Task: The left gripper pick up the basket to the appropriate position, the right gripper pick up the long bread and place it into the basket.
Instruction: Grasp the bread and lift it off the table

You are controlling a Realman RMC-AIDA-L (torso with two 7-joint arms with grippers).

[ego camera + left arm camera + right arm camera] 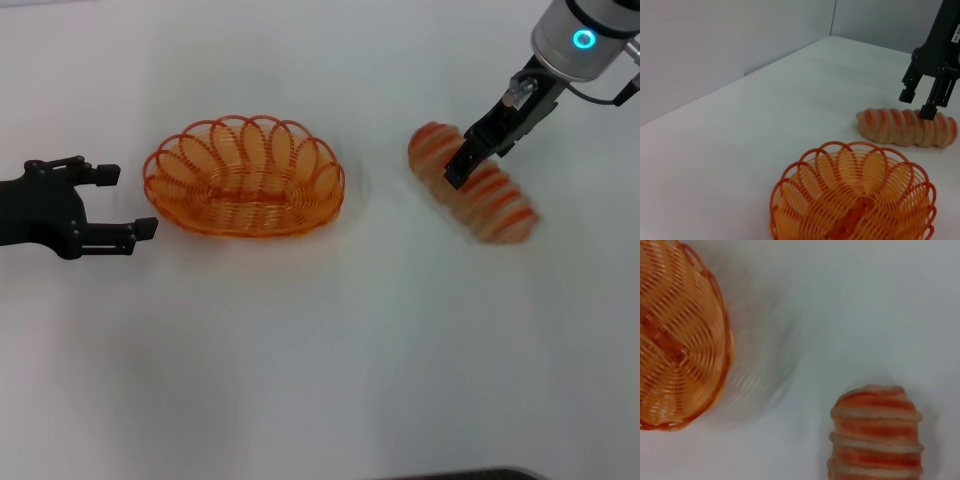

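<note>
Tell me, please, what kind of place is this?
Probably a robot test bench, not a real kitchen: a bare white table, plain grey walls, and only a basket and long bread, between the left gripper and right gripper.

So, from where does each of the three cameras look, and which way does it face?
Head view: from the robot's head, forward and down at the white table; the left gripper, open, and the right gripper show.
Left wrist view: low, across the oval orange wire basket toward the striped tan long bread; only the right gripper shows.
Right wrist view: straight down; no fingers show.
All share basket and bread.
</note>
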